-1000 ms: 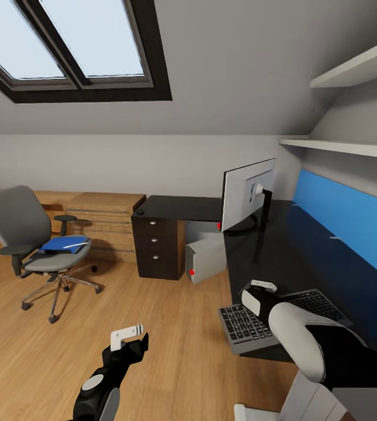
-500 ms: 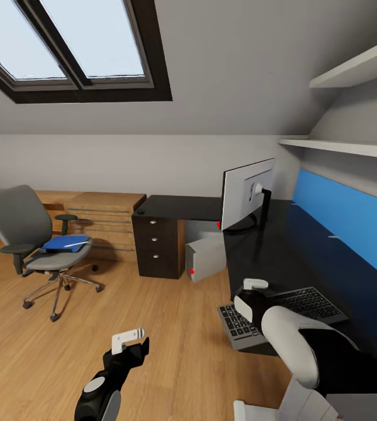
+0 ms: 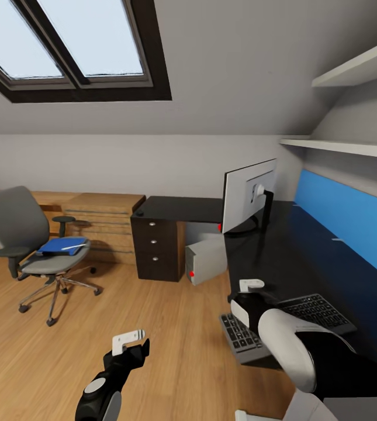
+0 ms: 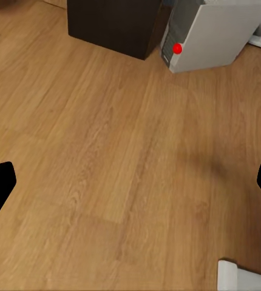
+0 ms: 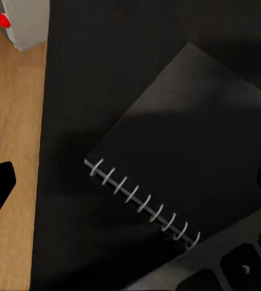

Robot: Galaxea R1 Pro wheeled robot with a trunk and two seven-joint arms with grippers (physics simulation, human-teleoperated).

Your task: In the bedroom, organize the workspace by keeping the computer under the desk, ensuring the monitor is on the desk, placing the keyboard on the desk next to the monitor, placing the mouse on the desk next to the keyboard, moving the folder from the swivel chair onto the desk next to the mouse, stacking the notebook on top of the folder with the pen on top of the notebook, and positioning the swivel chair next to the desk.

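The monitor (image 3: pixel 248 195) stood on the surface (image 3: pixel 282 257), toward its far end. Nearer the robot, the keyboard (image 3: pixel 287 324) lay at the surface's left edge, with the notebook (image 5: pixel 185 151) lying on the surface just beyond it. The computer (image 3: pixel 206 259) sat on the floor (image 3: pixel 170 333) under the surface, beside a drawer unit (image 3: pixel 158 248) on its left. Well apart to the left stood the swivel chair (image 3: pixel 36 245), the folder (image 3: pixel 62 244) lying on its seat. Shelves (image 3: pixel 352 105) hung on the wall above the surface's right side.
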